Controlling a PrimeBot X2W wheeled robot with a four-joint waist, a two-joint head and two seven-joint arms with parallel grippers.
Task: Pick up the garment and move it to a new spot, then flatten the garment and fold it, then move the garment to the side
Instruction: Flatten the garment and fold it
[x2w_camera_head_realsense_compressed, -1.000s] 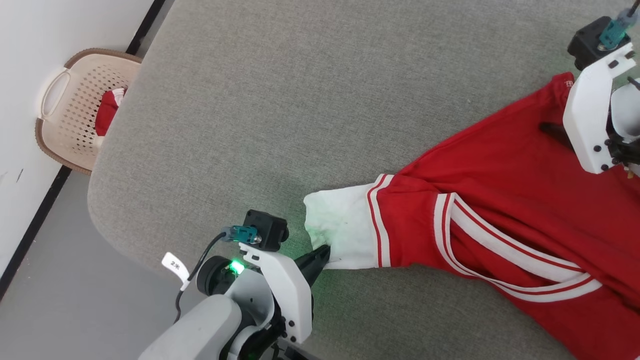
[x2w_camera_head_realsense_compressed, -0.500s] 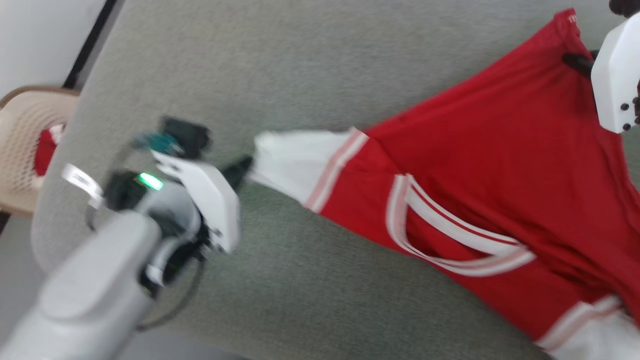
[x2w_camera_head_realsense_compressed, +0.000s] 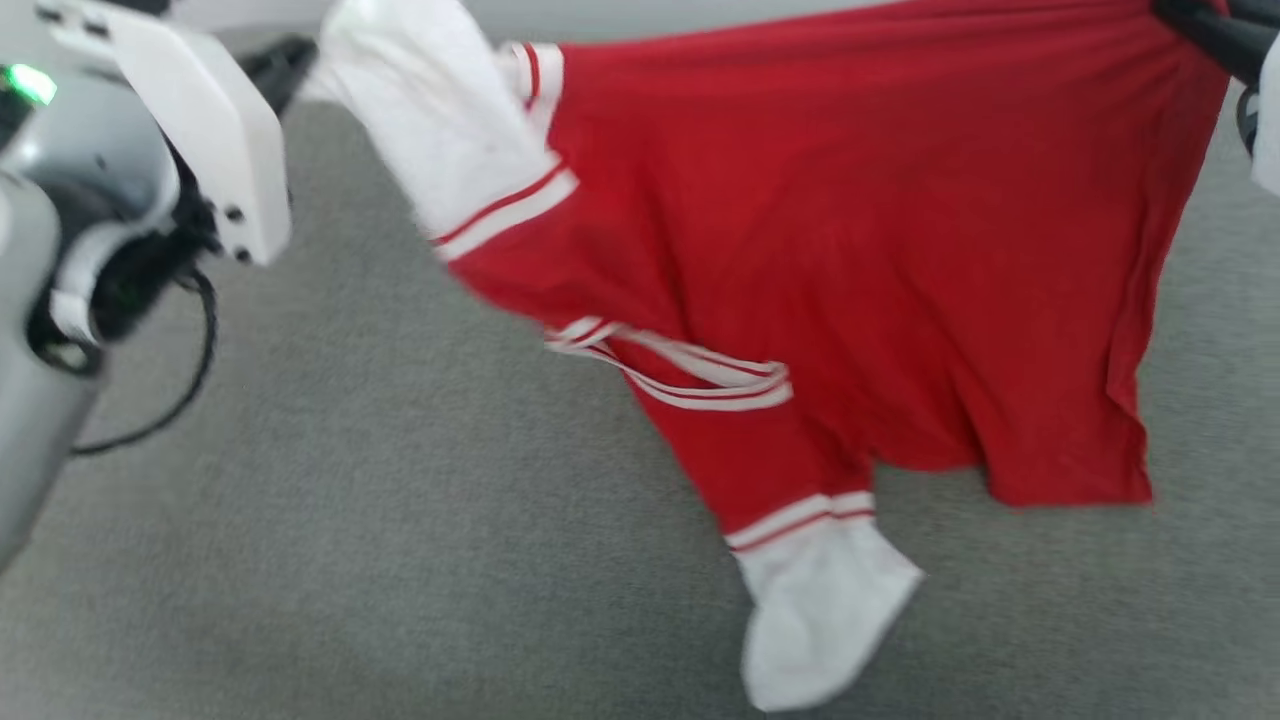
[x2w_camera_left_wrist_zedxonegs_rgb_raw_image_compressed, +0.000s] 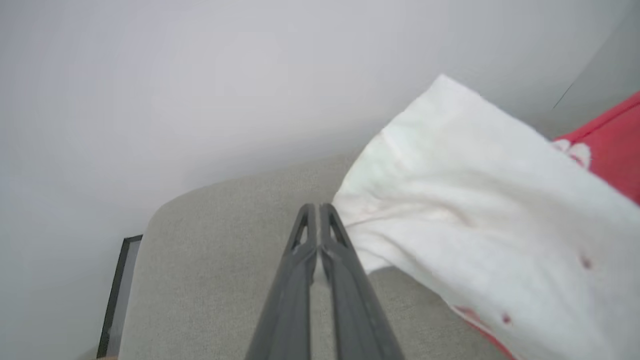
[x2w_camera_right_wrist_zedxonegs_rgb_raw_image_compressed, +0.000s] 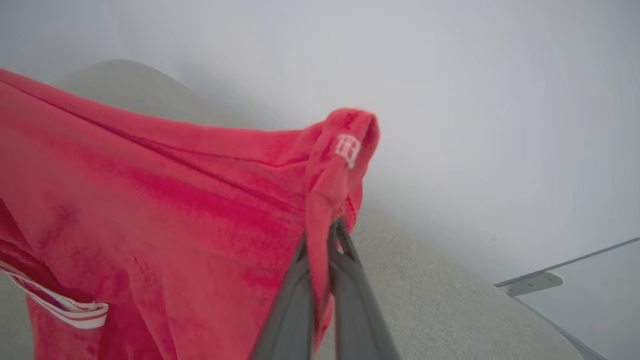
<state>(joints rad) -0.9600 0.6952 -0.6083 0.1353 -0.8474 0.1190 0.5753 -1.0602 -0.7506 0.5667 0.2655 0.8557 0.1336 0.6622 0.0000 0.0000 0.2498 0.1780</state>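
The garment (x2w_camera_head_realsense_compressed: 850, 230) hangs in the air above the grey table (x2w_camera_head_realsense_compressed: 350, 560), stretched like a curtain between the two grippers. It is a red shirt with white sleeves and red-white striped bands. The picture from the head is a little blurred.

The left gripper (x2w_camera_left_wrist_zedxonegs_rgb_raw_image_compressed: 318, 210) is above the left part of the table. Its two dark fingers are pressed together, and the edge of one white sleeve (x2w_camera_left_wrist_zedxonegs_rgb_raw_image_compressed: 475, 210) is pinched between them. A thin strip of white cloth shows in the slit lower down the fingers. From this sleeve the cloth goes away to the right, where the red begins. Behind the table stands a pale wall (x2w_camera_left_wrist_zedxonegs_rgb_raw_image_compressed: 200, 75).

The right gripper (x2w_camera_right_wrist_zedxonegs_rgb_raw_image_compressed: 332, 237) is above the right part of the table. Its fingers are closed on a red corner of the hem, which folds over the fingertips. A small white label (x2w_camera_right_wrist_zedxonegs_rgb_raw_image_compressed: 347, 147) sits on this corner.

Between the two grips the top edge of the shirt runs almost straight. The striped neck band (x2w_camera_head_realsense_compressed: 700, 375) sags at the left edge of the red cloth. The second white sleeve (x2w_camera_head_realsense_compressed: 820, 610) hangs lowest, close over the table; whether it touches the table I cannot tell.
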